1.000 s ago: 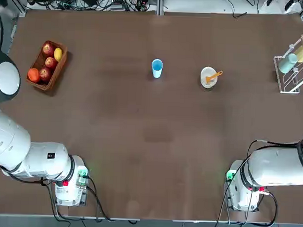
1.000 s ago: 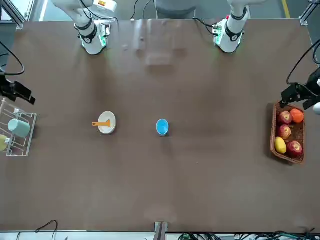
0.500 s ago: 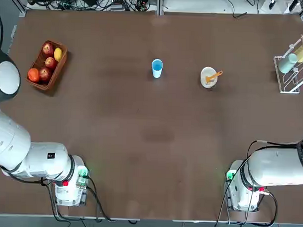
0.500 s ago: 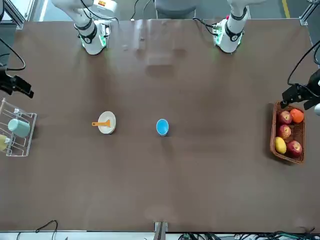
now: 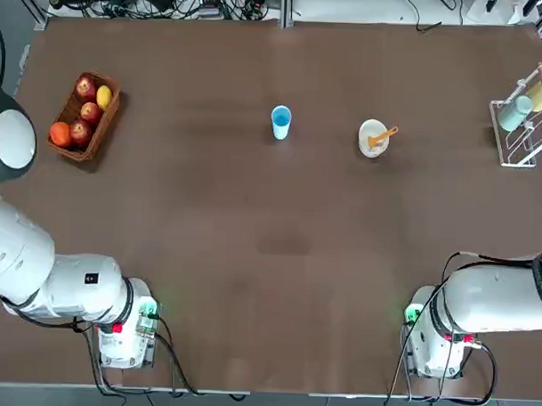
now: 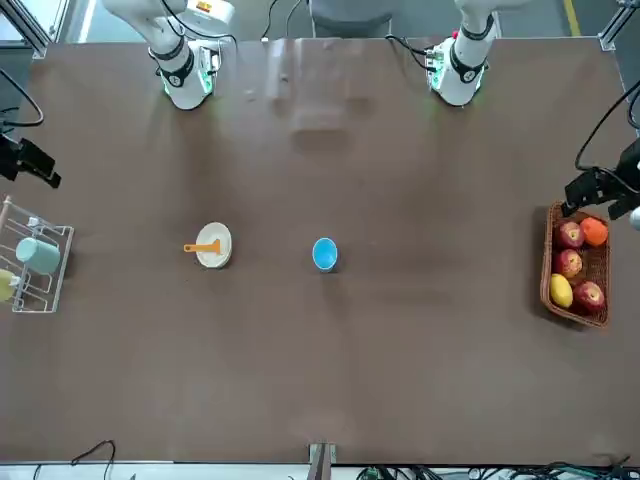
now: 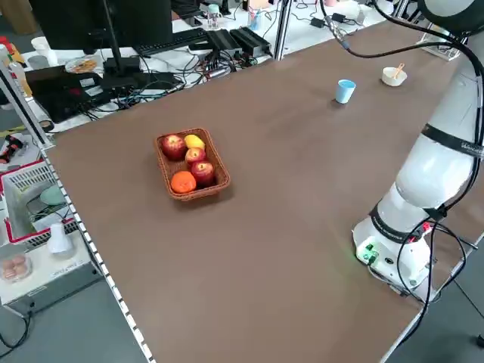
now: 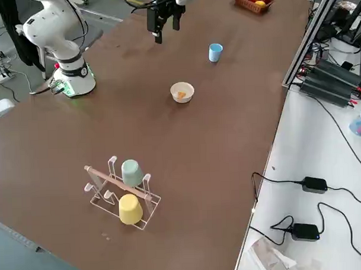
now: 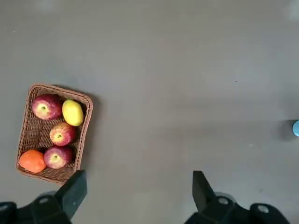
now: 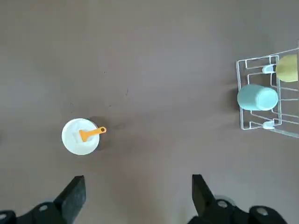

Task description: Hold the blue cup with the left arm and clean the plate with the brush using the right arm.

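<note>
2 empty grippers, claws spread: left (image 9: 140, 198) near the fruit basket (image 9: 79, 165), right (image 10: 139, 200) near side (brush (image 10: 92, 133) in plate (image 10: 74, 148)).

Blue cup (image 9: 296, 128) — in the left wrist view, cut by the edge, one side alone showing to us. Wire rack (image 10: 261, 93) — cropped in the right wrist view, its far part lost to us, as is part of the yellow cup (image 10: 288, 68). Brush (image 8: 181, 95) — bristles too small for us to tell in the right side view. Left gripper (image 9: 135, 200) and right gripper (image 10: 135, 200) — finger bases cut off in their wrist views.
</note>
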{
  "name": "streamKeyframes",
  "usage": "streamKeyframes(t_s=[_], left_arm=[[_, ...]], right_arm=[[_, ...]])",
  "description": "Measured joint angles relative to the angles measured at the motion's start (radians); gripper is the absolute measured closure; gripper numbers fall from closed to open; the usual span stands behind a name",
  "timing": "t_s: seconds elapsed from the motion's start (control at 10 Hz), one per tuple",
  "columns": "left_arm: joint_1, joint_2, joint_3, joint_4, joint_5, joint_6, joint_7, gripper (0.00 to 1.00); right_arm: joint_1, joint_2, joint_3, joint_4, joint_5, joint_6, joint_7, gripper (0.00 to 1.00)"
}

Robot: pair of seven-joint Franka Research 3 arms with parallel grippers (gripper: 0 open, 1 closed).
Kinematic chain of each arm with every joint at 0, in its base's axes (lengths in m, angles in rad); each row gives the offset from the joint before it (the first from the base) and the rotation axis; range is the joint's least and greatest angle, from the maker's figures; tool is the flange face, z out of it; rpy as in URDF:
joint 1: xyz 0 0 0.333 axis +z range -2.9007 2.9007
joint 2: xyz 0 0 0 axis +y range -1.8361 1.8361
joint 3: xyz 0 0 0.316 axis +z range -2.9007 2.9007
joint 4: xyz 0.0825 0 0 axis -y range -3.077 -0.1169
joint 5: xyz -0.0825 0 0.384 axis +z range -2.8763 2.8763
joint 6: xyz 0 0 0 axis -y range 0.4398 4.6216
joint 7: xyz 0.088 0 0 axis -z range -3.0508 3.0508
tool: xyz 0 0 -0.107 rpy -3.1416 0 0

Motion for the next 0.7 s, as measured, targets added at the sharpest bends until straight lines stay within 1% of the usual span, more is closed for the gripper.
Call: streamKeyframes(t_s=[0.2, 0.7], left_arm=[[0.0, 0.0, 0.004, 0.001, 0.0, 0.0, 0.0, 0.0], [0.0, 0.0, 0.007, 0.002, 0.008, 0.0, 0.0, 0.0]], right_arm=[[0.005, 0.0, 0.001, -0.001, 0.0, -0.017, 0.0, 0.0], [0.005, 0.0, 0.001, -0.001, 0.0, -0.019, 0.0, 0.0]])
